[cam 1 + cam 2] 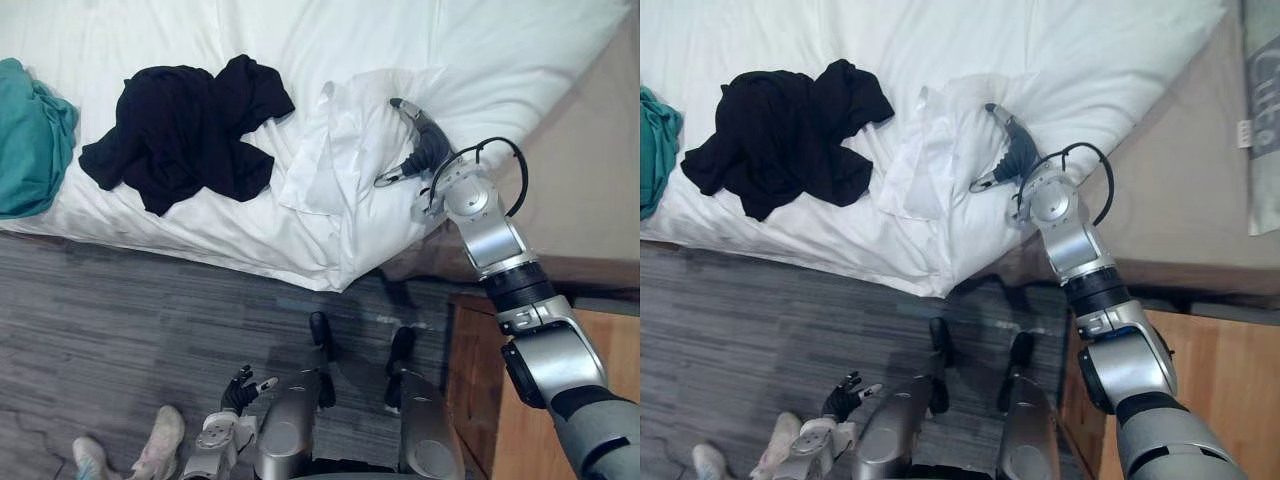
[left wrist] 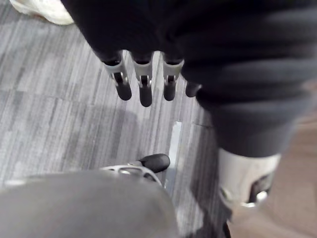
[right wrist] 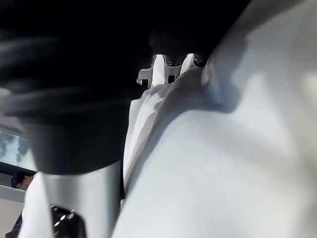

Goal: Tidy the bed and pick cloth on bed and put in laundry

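3 garments lie on the white bed (image 1: pixel 520 50): a crumpled black cloth, a white cloth and, at its left edge, a teal cloth (image 1: pixel 30 140). The right hand (image 1: pixel 428 150) starts to close, fingers still stretched, on the rumpled white cloth beside the black cloth. The left hand (image 2: pixel 145 79) hangs relaxed above the grey floor (image 1: pixel 120 320).

The right arm (image 1: pixel 490 235) reaches forward and up from the lower right, nearly straight, with the wrist bent slightly inward. The right robot hand (image 1: pixel 422 148) lies low and flat, its fingers (image 1: pixel 403 107) stretched straight ahead and its thumb (image 1: pixel 390 179) spread out to the side. The left arm (image 1: pixel 213 440) hangs down beside the body, and the left robot hand (image 1: pixel 241 388) is relaxed, its fingers (image 2: pixel 145 85) straight and side by side, holding nothing.
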You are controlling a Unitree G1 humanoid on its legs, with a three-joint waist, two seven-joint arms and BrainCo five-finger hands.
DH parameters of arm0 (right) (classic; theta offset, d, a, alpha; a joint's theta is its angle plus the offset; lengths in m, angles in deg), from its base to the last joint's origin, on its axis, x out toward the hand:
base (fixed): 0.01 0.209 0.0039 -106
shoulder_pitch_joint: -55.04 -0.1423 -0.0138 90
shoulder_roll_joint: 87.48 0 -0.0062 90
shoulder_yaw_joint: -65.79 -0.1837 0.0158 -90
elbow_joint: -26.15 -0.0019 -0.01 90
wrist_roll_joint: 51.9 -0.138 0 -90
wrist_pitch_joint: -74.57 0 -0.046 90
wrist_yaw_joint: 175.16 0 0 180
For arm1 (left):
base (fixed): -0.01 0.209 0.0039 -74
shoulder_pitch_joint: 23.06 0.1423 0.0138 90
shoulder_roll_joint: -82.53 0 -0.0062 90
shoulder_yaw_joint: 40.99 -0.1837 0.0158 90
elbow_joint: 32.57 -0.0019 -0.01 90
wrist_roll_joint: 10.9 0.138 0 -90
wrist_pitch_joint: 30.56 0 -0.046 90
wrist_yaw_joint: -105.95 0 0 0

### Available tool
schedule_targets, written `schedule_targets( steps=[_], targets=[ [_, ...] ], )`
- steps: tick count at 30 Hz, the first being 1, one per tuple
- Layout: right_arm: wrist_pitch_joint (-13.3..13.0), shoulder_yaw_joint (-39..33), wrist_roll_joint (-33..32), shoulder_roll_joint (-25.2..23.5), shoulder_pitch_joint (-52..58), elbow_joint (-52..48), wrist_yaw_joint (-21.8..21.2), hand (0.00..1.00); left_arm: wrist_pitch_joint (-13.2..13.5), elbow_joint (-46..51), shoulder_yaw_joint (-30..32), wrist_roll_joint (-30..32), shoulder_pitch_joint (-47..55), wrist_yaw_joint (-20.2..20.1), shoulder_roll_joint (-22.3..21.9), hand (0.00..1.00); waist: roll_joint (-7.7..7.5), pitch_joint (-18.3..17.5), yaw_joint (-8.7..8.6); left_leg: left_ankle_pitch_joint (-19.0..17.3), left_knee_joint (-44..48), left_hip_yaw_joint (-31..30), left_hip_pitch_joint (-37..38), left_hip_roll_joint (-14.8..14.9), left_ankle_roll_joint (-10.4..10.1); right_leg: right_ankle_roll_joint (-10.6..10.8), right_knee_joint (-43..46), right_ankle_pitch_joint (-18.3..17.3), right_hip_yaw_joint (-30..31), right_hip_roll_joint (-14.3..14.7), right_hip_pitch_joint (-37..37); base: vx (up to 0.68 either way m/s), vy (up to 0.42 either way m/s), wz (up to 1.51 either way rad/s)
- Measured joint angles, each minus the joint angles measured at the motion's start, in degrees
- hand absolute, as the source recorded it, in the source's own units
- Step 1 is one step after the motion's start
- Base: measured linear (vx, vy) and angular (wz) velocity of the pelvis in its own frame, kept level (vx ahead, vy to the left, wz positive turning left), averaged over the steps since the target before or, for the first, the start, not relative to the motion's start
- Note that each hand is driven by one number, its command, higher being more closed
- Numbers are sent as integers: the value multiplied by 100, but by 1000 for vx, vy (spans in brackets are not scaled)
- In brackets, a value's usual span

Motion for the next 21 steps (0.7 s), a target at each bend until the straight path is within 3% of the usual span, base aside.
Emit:
schedule_targets(
  steps=[2, 9, 12, 13, 14, 16, 17, 19, 21],
  targets=[
    [6, 53, 11, 102, -91, 126, 27, 100, 4, -23, -126, -62, 3, 59, 12, 0, 89, 6, -14, 0, 0, -5, 2, -58, 0, 7, 28, -2, 5, -64, -21, 58, 56, -1],
    [-172, 71, 119, 173, -428, 1180, -10, 100, 224, 111, -336, -100, -11, -137, 34, 0, 122, -3, -58, 70, 36, -193, 206, -152, -103, 32, 160, -95, -9, -188, 156, 40, 11, 2],
    [-250, -145, -261, 185, -251, 1590, 18, 100, 229, 261, -328, -98, 46, -336, 24, 0, 110, -34, -59, 63, 37, -216, 506, -168, -115, 147, 120, -178, -68, -215, 500, -1, 8, 8],
    [-331, -315, -531, 183, -23, 1646, 74, 100, 229, 321, -327, -88, 106, -402, 17, 0, 97, -149, -55, 19, 32, -211, 550, -169, -176, 287, 56, -262, -55, -213, 569, -6, 18, 4],
    [-460, -586, -778, 130, 310, 1645, 138, 100, 224, 340, -308, -86, 156, -471, 12, 0, 58, -300, -48, -7, 28, -190, 570, -161, -208, 411, -37, -275, -38, -194, 633, 21, 17, -8],
    [-641, -999, -1114, -64, 873, 1514, 200, 100, 184, 345, -201, -72, 232, -469, 0, 0, -47, -463, -48, -91, 22, -91, 681, -132, -316, 460, -173, -231, 20, -149, 764, 47, 14, -20],
    [-748, -1290, -1344, -259, 1424, 1272, 242, 0, 112, 381, -53, -53, 311, -465, -10, 0, -173, -602, -68, -131, 8, 9, 806, -122, -320, 469, -245, -211, 90, -125, 870, 93, 14, -40],
    [-845, -1617, -1553, -539, 2339, 924, 265, 0, -30, 376, 160, 34, 420, -453, -41, 0, -364, -869, -117, -228, -58, 187, 1035, -88, -287, 457, -380, -128, 251, -44, 1047, 105, 14, -49],
    [-921, -2053, -1977, -952, 3480, 515, 377, 0, -174, 361, 402, 159, 550, -443, -102, 0, -601, -1176, -276, -347, -66, 384, 1261, -62, -192, 456, -572, -67, 412, 22, 1245, 112, 18, -49]
  ],
)
